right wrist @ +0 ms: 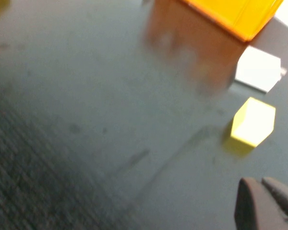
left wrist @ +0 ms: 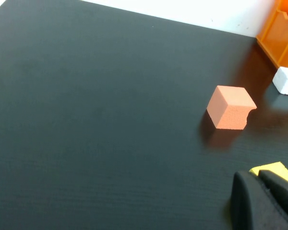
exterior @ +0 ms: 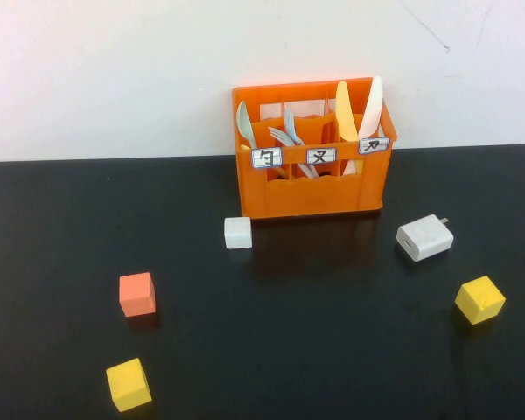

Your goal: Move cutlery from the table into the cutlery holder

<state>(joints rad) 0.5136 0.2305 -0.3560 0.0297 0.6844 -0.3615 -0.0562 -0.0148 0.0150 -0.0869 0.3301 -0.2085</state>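
The cutlery holder (exterior: 313, 149) stood upper centre on the counter (exterior: 332, 332), holding spoon (exterior: 245, 124), fork (exterior: 290, 131) and knife (exterior: 345, 112). Left gripper (left wrist: 257, 178) and right gripper (right wrist: 262, 184), lower right in their wrist views, were closed, empty.

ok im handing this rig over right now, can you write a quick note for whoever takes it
Left gripper: shut, empty, low over the table's left side near a yellow cube.
Right gripper: shut, empty, over the table's right side near the other yellow cube.
Cutlery holder: upright at the back of the table. Spoon in its left compartment, fork in the middle, knife in the right.
Done: no cutlery shows on the table.
Left: apparently nothing; only cubes and a white charger remain out.
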